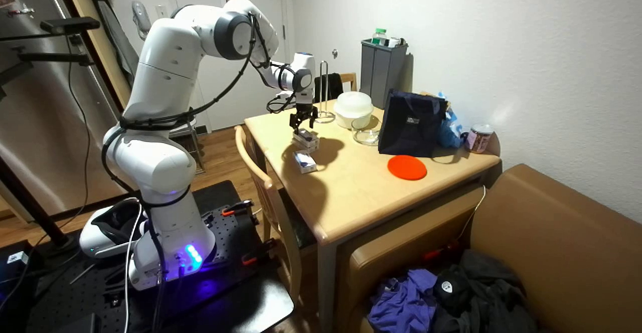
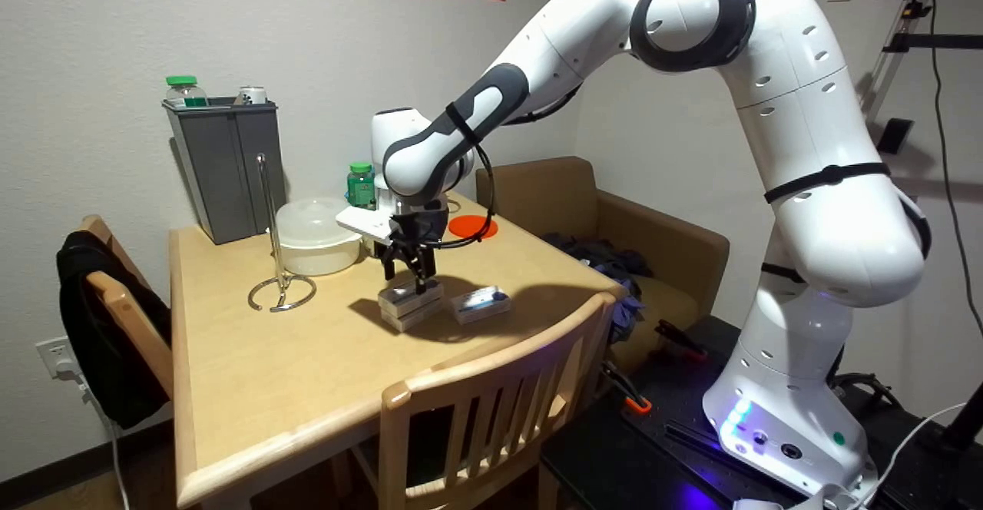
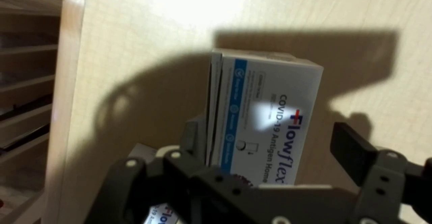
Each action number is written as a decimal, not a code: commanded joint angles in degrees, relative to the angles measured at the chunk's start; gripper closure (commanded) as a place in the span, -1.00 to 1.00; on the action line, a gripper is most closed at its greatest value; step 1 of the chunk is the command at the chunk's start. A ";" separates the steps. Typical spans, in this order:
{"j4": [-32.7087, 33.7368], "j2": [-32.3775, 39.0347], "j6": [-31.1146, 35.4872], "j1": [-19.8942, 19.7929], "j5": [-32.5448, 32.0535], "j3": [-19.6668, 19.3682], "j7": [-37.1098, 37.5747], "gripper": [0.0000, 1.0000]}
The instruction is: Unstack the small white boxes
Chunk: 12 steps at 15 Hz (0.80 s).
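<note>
Mid-frame in the wrist view, two white boxes (image 3: pixel 265 116) sit stacked on the surface (image 3: pixel 135 31), fingers (image 3: pixel 352 153) apart to either side — likely to pinch the upper one; a third box (image 2: pixel 482 305) lies just beside, presumably unstacked already.

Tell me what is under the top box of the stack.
A second box lies under the top box, resting on the table. Parts of its sides show; its underside and most of its upper face are covered, so unseen.
</note>
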 commanded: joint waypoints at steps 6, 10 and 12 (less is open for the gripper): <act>-2.13 -0.68 0.63 -0.82 0.96 0.06 -0.79 -1.00; -1.89 -0.17 1.13 -1.33 1.00 0.01 -1.09 -1.00; -1.69 0.13 1.08 -1.53 1.06 0.05 -1.22 -1.00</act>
